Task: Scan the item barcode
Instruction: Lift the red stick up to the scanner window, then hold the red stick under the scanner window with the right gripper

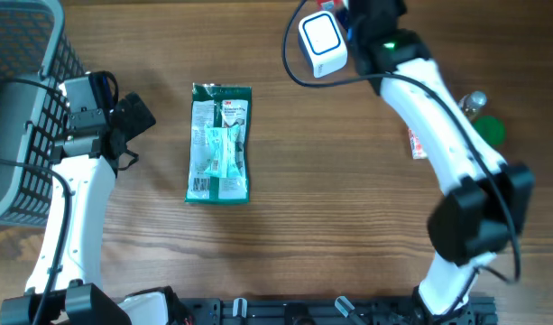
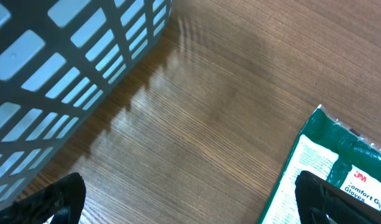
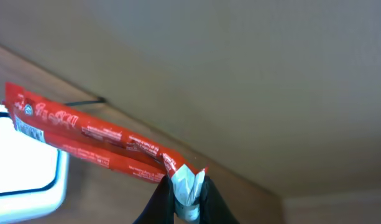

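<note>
- red packet clamped by one end in the right hand, stretching away toward the white scanner.
- left hand spread apart, empty, green glove pack just beside it.

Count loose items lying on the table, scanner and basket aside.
3: green glove pack at centre, red packet half under the right arm, bottle beyond it. Arm may hide more. Right tool holds a red stick.

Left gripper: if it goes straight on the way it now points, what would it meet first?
Probably the bare wooden table, between the grey plastic lattice basket and the green glove packet; its open fingers seem aimed at neither.
</note>
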Tool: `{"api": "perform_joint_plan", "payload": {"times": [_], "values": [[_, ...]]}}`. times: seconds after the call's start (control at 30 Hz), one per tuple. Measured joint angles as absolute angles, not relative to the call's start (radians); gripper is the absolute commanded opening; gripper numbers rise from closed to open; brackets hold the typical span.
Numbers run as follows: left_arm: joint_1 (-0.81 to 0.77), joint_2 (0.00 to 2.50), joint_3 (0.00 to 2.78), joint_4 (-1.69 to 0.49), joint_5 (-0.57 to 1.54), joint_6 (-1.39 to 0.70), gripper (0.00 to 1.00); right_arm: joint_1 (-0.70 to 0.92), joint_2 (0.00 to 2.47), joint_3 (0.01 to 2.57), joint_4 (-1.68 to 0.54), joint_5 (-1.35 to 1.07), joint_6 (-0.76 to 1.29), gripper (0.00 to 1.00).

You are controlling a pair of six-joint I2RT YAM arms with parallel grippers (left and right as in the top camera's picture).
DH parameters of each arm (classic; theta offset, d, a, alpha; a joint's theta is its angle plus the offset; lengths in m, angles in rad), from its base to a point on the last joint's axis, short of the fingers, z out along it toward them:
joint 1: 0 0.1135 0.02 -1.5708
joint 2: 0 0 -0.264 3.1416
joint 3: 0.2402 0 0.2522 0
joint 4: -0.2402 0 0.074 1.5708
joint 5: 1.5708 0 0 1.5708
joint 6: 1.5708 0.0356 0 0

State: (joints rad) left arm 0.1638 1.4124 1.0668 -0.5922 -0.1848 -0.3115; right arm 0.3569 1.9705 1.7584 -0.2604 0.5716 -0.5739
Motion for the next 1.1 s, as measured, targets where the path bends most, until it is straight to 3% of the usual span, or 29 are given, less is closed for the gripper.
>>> {"api": "perform_joint_plan", "payload": {"times": [0.33, 0.87, 1.1], "values": [[0.164, 1.412, 1.067, -0.593, -0.185, -0.311, 1.0, 0.43, 2.2, 1.757, 0.103, 0.798, -0.827, 0.04], [0.164, 1.412, 1.067, -0.592, -0.186, -0.311, 1.0, 0.484, 2.292, 1.757, 0.199, 0.891, -1.076, 0.04], [0.164, 1.412, 1.067, -0.592, -0.186, -0.311, 1.0, 0.48, 2.292, 1.757, 0.446, 0.936, -1.24, 0.04]]}}
